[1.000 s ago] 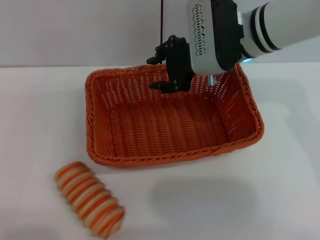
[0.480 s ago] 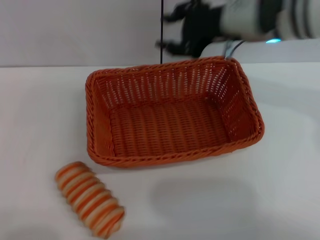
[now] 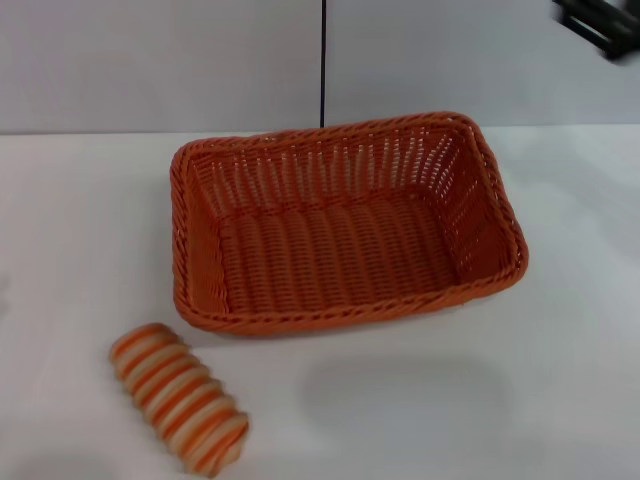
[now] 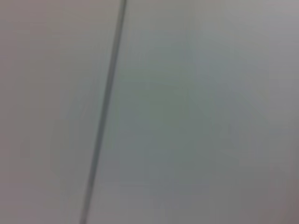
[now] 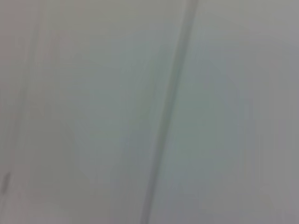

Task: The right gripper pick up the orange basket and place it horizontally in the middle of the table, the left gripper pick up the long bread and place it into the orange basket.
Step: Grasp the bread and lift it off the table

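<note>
The orange basket (image 3: 340, 225) rests flat on the white table (image 3: 500, 400), its long side running left to right, near the middle in the head view. It holds nothing. The long bread (image 3: 180, 397), striped orange and cream, lies on the table in front of the basket's left corner, apart from it. Only a dark blurred bit of my right gripper (image 3: 602, 22) shows at the top right corner, high above and well away from the basket. My left gripper is out of view. Both wrist views show only a pale wall with a dark line.
A thin dark vertical line (image 3: 323, 62) runs down the grey wall behind the basket. Bare white tabletop lies to the right of the basket and in front of it.
My right gripper has lifted off the basket's back rim and swung up and to the right, nearly out of view. The basket and the bread have stayed in place.
</note>
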`<state>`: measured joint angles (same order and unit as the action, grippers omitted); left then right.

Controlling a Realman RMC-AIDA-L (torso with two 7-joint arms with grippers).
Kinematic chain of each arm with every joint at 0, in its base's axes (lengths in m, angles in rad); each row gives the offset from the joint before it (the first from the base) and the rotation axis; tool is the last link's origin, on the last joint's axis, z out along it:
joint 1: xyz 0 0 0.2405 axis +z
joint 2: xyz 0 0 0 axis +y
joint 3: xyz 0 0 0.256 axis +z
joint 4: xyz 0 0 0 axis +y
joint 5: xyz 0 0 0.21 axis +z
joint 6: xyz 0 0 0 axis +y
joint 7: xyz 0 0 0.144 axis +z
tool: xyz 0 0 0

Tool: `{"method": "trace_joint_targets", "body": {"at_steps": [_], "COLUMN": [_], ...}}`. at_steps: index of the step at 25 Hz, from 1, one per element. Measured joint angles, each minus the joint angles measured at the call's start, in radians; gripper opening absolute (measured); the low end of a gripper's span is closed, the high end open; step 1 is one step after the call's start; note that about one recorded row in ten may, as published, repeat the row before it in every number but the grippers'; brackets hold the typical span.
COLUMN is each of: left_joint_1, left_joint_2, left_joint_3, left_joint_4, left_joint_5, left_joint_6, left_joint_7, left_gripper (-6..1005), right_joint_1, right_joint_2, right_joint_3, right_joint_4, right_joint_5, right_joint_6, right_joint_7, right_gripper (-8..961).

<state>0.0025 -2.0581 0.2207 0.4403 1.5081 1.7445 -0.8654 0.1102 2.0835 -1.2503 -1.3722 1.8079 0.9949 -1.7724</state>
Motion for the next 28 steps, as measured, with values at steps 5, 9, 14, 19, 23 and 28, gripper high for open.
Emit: {"method": "trace_joint_targets", "body": {"at_steps": [5,9,14,19,23,28], "left_joint_1": [-0.027,-0.101,-0.190,-0.286,-0.330,-0.353], "left_joint_2": [0.005,0.025,0.038,0.051,0.038,0.002], "left_joint_3": [0.081,0.088,0.094,0.122,0.141,0.143], "left_joint_4": [0.227,0.353,0.431,0.453,0.458,0.452], "left_joint_5": [0.124,0.330,0.566,0.796,0.909,0.965], "left_joint_6": [-0.034,-0.017,0.011,0.083,0.090,0.046], "left_joint_7": [-0.241,-0.413,-0.528,-0.634,-0.669,-0.673], "left_gripper": [814,814,814,814,814,813], "right_joint_1": [-0.141,-0.141,-0.135,-0.140,-0.130,-0.121], "right_joint_2": [-0.001,-0.007,-0.007,-0.008,-0.009,-0.010], "right_joint_3": [0.045,0.189,0.340,0.369,0.377,0.374], "right_joint_4": [0.219,0.654,0.867,0.892,0.891,0.899], "right_joint_5": [0.355,0.628,0.647,0.648,0.649,0.647], "right_joint_6": [0.154,0.517,0.665,0.682,0.689,0.685], "right_joint_7": [-0.267,-0.455,-0.485,-0.486,-0.479,-0.481], "right_gripper": [522,522,522,522,522,522]}}
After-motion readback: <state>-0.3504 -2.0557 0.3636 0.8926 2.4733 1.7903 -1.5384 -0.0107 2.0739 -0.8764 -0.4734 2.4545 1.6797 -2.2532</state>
